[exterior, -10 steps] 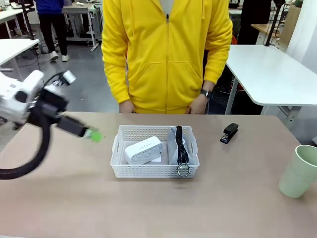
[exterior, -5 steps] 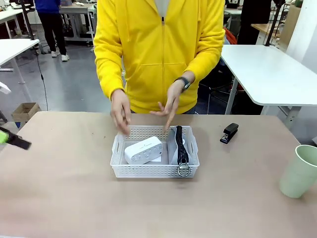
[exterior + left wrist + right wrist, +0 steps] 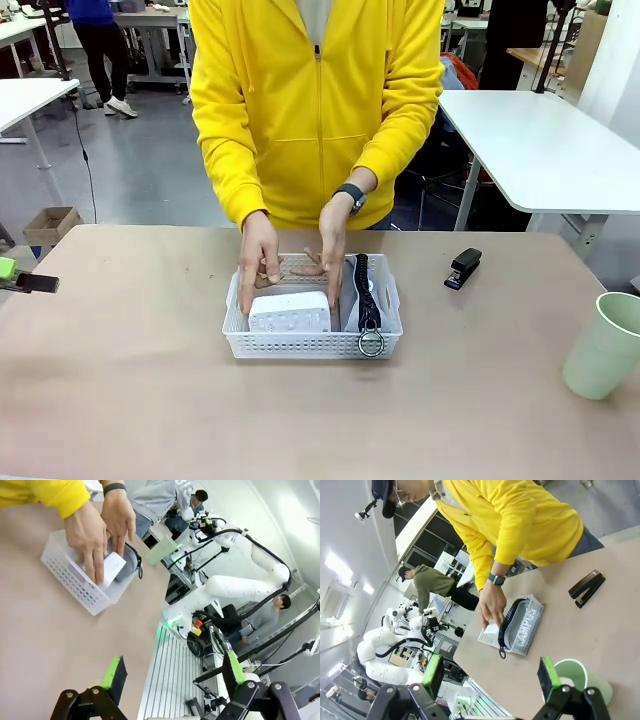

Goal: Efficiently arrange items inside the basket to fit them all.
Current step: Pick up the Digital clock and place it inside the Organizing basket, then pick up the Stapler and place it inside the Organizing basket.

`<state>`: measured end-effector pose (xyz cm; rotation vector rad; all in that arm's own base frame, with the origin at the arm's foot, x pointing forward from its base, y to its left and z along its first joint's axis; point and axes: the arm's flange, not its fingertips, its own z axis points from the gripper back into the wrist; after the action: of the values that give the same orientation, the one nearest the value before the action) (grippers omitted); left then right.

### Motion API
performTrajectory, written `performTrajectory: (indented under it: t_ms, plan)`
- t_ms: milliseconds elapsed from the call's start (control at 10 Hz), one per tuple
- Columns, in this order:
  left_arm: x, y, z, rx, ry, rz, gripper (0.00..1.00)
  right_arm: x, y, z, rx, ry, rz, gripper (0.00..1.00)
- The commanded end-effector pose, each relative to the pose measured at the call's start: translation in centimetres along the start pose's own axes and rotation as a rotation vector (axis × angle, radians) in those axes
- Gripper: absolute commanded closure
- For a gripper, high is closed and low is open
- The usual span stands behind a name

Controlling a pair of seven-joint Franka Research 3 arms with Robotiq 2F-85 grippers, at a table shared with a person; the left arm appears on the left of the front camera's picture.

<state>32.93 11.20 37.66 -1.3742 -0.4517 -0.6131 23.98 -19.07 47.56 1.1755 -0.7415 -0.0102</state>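
In the front view, the white perforated basket (image 3: 300, 346) sits mid-table, well apart from the left gripper (image 3: 24, 280), which pokes in low at the picture's left edge over the brown table (image 3: 150, 400). Only one black finger and a green pad are visible there, so its spread cannot be told from this side. The white box (image 3: 290, 312) lies in the end of the basket nearer that gripper. The grey CAMPUS pouch (image 3: 350, 285) stands on edge in the farther end, with its black strap (image 3: 366, 295) running along it to a metal ring (image 3: 371, 343) at the front wall. The person's two hands reach down into the basket. The hand with the wristwatch (image 3: 331, 250) and the other hand (image 3: 257, 265) hold opposite ends of the box with their fingertips. The black stapler (image 3: 463, 268) and the pale green cup (image 3: 605, 345) stand on the table beyond the basket from the gripper.

In the left wrist view, the left gripper (image 3: 172, 672) hangs above the table with its fingers wide apart and nothing between them. The basket (image 3: 70, 577) lies far ahead of it, with both hands in it on the box (image 3: 113, 566).

In the right wrist view, the right gripper (image 3: 490, 675) is likewise spread and holds nothing. The cup (image 3: 580, 680) stands just beside one fingertip. Farther ahead lie the basket (image 3: 534, 622), the pouch (image 3: 522, 626) with its lettering showing, and the stapler (image 3: 586, 588) off to one side.
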Motion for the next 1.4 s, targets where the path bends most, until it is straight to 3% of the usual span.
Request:
performTrajectory:
  t_ms: [0, 1300]
  plan:
    - [0.86, -0.94, -0.45, -0.019, 0.039, -0.026, 0.0, 0.19, 0.05, -0.02, 0.017, -0.02, 0.026, 0.0]
    - [0.86, -0.94, -0.45, -0.019, 0.039, -0.026, 0.0, 0.19, 0.05, -0.02, 0.017, -0.02, 0.026, 0.0]
